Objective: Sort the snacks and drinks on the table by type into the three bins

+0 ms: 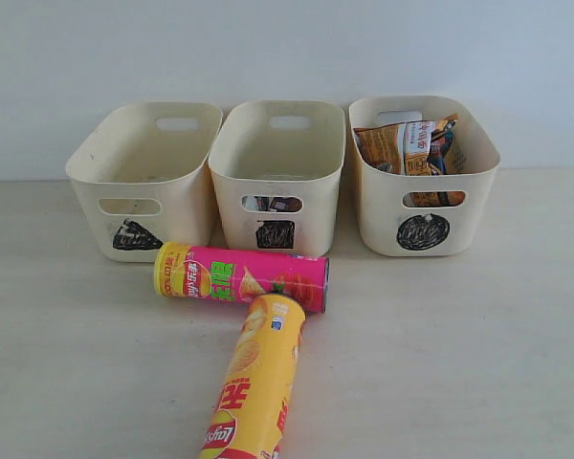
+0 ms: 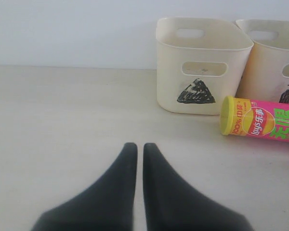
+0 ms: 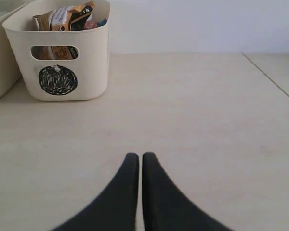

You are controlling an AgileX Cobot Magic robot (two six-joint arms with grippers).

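Note:
The pink chip tube [image 1: 241, 276] [image 2: 260, 123] lies on its side on the table [image 1: 459, 325] in front of the triangle bin [image 1: 143, 179] [image 2: 198, 62] and the square bin [image 1: 279, 172] [image 2: 272, 60]. Below it the yellow Lay's tube [image 1: 253, 382] lies lengthwise, its top end touching the pink one. The orange-brown bag [image 1: 402, 148] [image 3: 62, 17] and the blue bag [image 1: 444, 145] stand in the circle bin [image 1: 423, 177] [image 3: 60, 50]. A dark carton [image 1: 273, 204] shows through the square bin's handle cutout. My left gripper [image 2: 140, 147] and right gripper [image 3: 140, 156] are shut, empty, above bare table. Neither shows in the exterior view.
A pale wall stands behind the bins. The table's edge [image 3: 272, 79] runs diagonally far right of the circle bin in the right wrist view. The triangle bin looks empty from here.

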